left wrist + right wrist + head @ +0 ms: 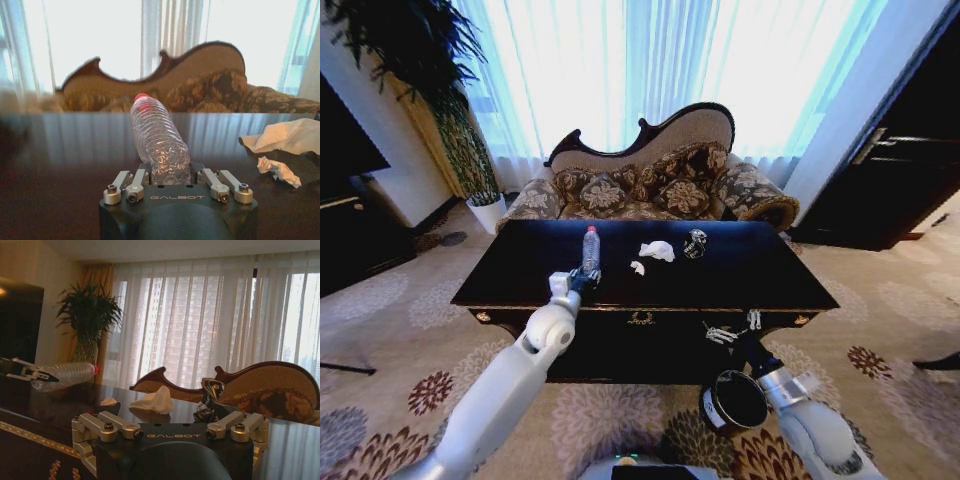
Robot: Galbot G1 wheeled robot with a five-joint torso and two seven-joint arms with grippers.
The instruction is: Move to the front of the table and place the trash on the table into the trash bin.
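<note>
Head view, nearest the robot: the trash bin (734,399) stands on the carpet in front of the desk (520,278), just beside the right gripper (734,331), whose jaws are spread and empty, level with the desk's front edge. On the desk's left half, the left gripper (583,277) has its jaws pinching the base of the clear bottle (590,248). The left wrist view shows that grip closely: the bottle (157,140) tilts away from the jaws, red cap farthest. Toward the middle lie a small paper ball (637,267) and a larger crumpled paper (658,250); a dark shiny item (695,243) sits right of them. The right wrist view alone shows this item (210,400) upright. A patterned sofa (660,185) stands behind.
</note>
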